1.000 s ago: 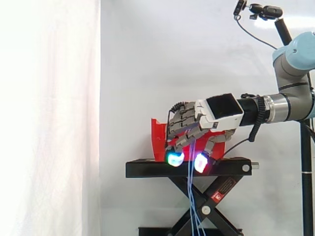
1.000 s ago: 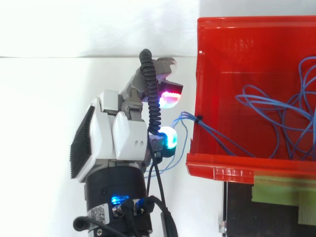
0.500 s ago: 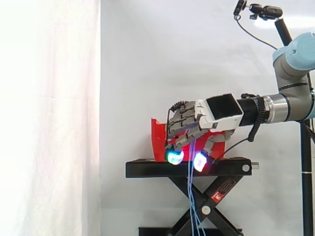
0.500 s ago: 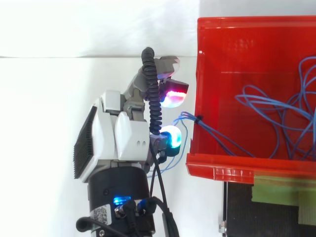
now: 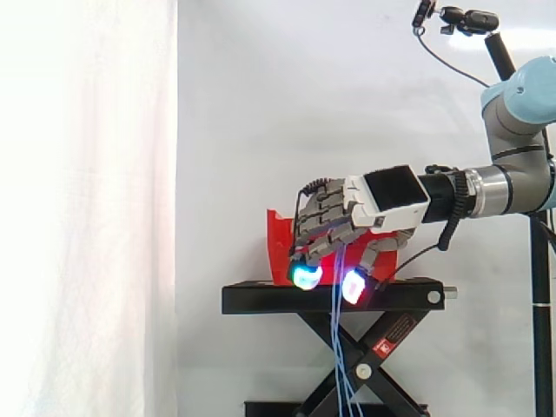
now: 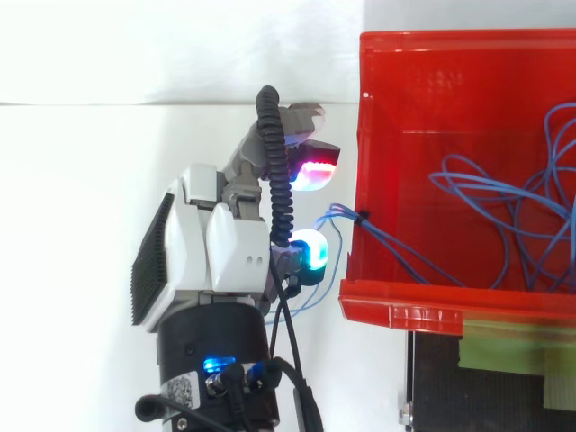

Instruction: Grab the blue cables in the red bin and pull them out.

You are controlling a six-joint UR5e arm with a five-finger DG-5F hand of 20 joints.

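The red bin [image 6: 423,90] stands on the black stand [image 5: 261,300] and holds a loose tangle of thin blue cables [image 6: 486,193]. A bunch of them runs over the bin's left wall toward my hand [image 6: 225,252], which sits just outside that wall. In the side view the hand [image 5: 382,201] is level with the bin [image 5: 278,239], fingers curled downward with glowing pads at the stand's top edge. Blue cables [image 5: 337,330] hang from between the curled fingers, straight down past the stand.
The stand is a scissor lift with crossed legs [image 5: 382,347] below its platform. A white curtain hangs behind. A camera on a black pole [image 5: 469,19] stands at the upper right above the arm. Open space lies left of the bin.
The hand edged slightly toward the bin and then back, ending almost where it was. The cables hang the same way.
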